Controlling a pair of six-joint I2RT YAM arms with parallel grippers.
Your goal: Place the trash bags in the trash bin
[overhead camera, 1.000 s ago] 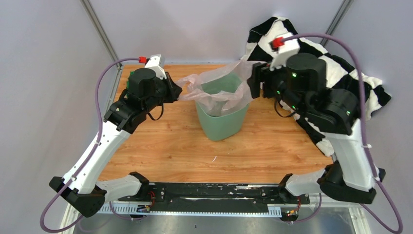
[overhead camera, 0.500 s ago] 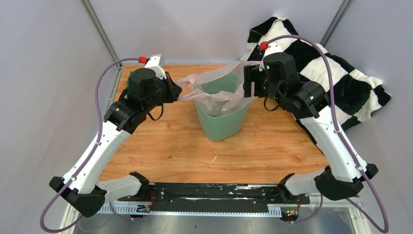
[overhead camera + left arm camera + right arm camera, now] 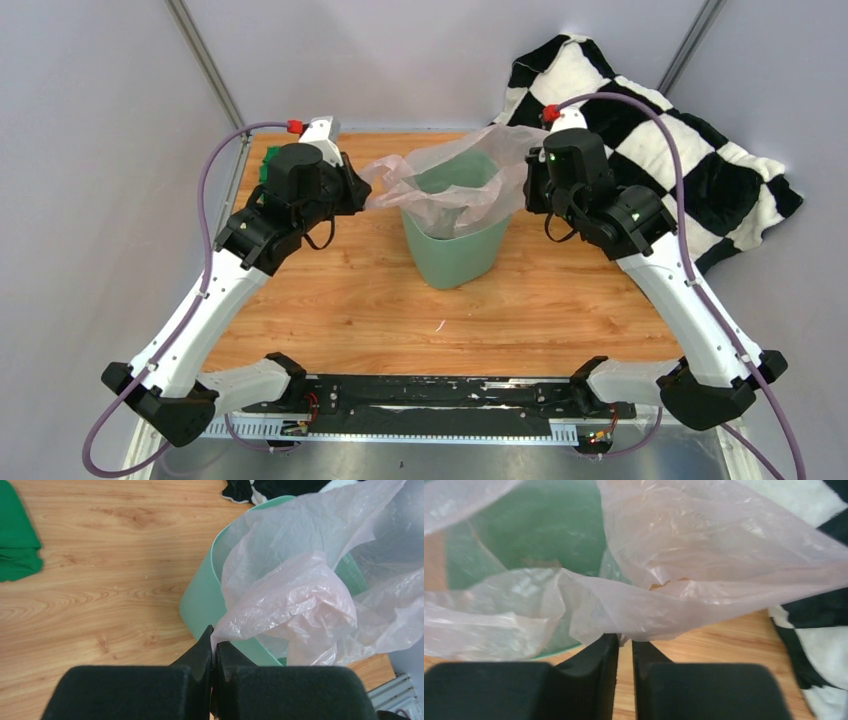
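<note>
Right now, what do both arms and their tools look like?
The left arm and right arm have white links, bulky black joints and bases. A purple cable runs along each to a red connector at the wrist. Green lights dot the right arm. The left tool and right tool have two black tapered fingers each.

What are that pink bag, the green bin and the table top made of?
Pink bag: thin plastic film, it seems. It is translucent, glossy and crinkled into fine creases.
Bin: likely moulded plastic, with smooth, matte mint-green walls of even colour.
Table top: wood or a wood-look laminate. The grain pattern shows, but which of the two cannot be told.
</note>
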